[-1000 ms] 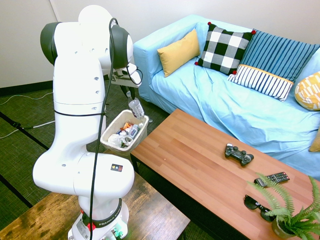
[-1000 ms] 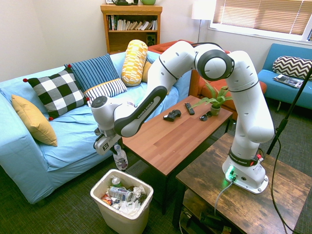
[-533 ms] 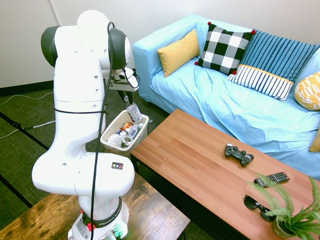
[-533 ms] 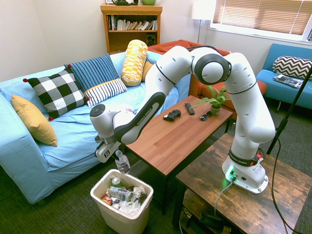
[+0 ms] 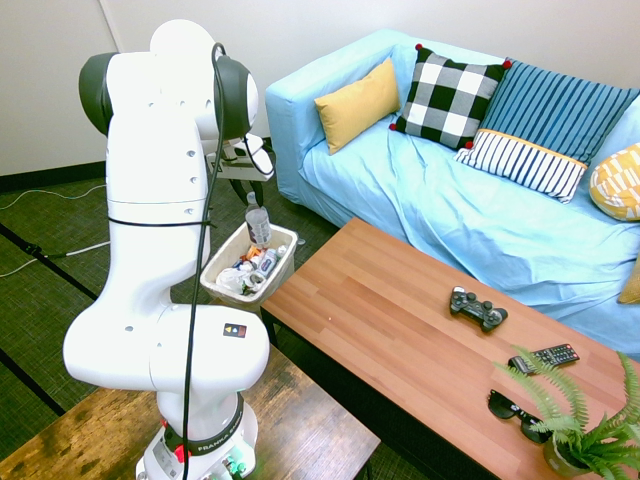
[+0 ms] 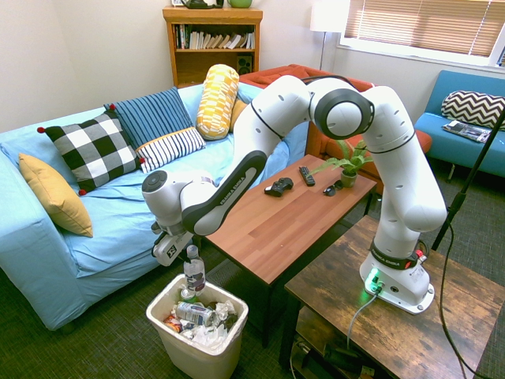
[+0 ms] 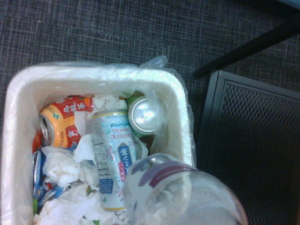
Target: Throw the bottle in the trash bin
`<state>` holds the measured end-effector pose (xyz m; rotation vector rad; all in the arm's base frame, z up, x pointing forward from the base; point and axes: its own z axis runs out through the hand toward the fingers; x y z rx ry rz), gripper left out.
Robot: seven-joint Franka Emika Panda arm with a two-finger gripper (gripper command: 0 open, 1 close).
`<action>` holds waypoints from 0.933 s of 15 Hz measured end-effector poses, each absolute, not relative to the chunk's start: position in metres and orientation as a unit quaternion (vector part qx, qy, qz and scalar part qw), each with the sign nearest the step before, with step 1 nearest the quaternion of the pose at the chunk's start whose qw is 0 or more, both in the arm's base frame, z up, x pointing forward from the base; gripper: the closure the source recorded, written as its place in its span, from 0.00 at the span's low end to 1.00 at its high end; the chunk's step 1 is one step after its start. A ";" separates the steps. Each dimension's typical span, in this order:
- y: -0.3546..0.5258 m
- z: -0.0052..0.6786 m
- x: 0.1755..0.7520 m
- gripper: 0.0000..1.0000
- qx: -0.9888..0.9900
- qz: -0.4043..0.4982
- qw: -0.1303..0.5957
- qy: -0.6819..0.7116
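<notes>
The clear plastic water bottle point(image 6: 194, 272) is upright over the off-white wastebasket point(image 6: 197, 359), toward its sofa side, its base down among the rubbish or just above it; I can't tell which. The fingers point(image 5: 251, 199) look spread above the wastebasket, close by the bottle's pale cap point(image 6: 192, 251), and the bottle appears to be let go. The jasmine green tea can point(image 7: 112, 154) and crumpled white paper point(image 7: 63, 166) fill much of the wastebasket, so the bottle could land on its end, tip off that heap and topple over the rim point(image 7: 185, 126). If the cap catches on a fingertip, an early sideways move could drag the bottle out; better to let it settle, then lift straight up.
</notes>
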<state>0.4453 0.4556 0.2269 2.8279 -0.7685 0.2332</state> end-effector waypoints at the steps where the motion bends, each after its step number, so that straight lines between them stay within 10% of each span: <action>1: 0.456 0.227 0.445 0.00 0.957 0.079 0.101 -0.260; 14: 0.447 0.224 0.451 0.00 0.955 0.078 0.105 -0.268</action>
